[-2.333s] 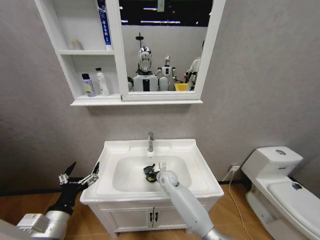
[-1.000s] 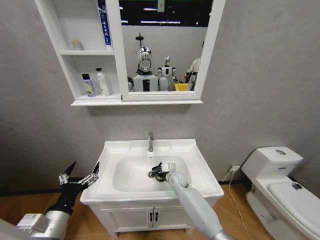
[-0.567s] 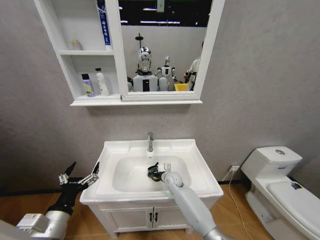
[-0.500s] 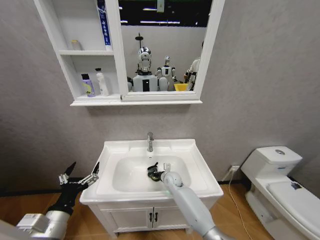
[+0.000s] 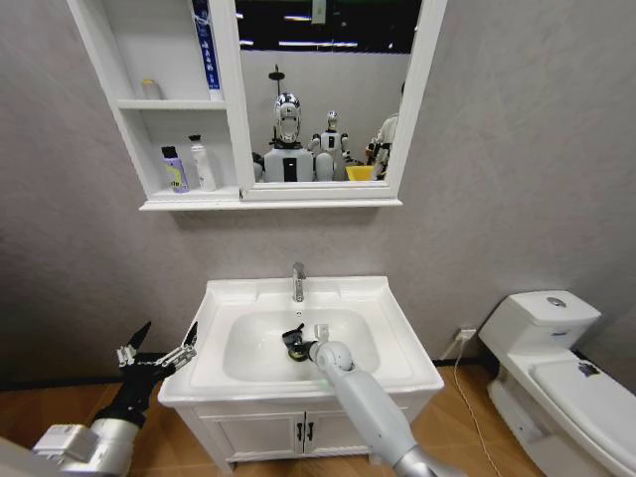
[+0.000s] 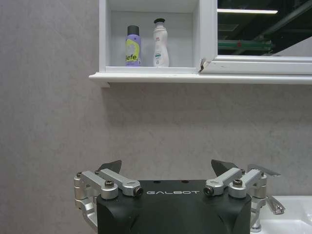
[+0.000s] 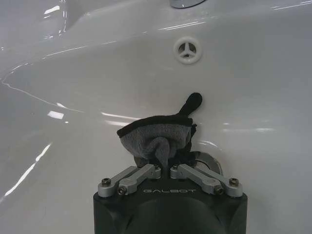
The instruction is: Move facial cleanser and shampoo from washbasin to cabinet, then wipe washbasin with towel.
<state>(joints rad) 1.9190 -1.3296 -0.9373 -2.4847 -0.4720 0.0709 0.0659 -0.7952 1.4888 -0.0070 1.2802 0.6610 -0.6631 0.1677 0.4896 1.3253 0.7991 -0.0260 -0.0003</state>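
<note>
Inside the washbasin [image 7: 73, 97], the towel [image 7: 156, 139] is pinched by the right gripper [image 7: 163, 168]; a thin hold risks slippage during wiping.

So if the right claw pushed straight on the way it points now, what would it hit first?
The towel it is already shut on, pressed against the white wall of the washbasin bowl. Beyond it along that line sits the round overflow hole, though depth is hard to judge. The right claw has no free run ahead.
</note>
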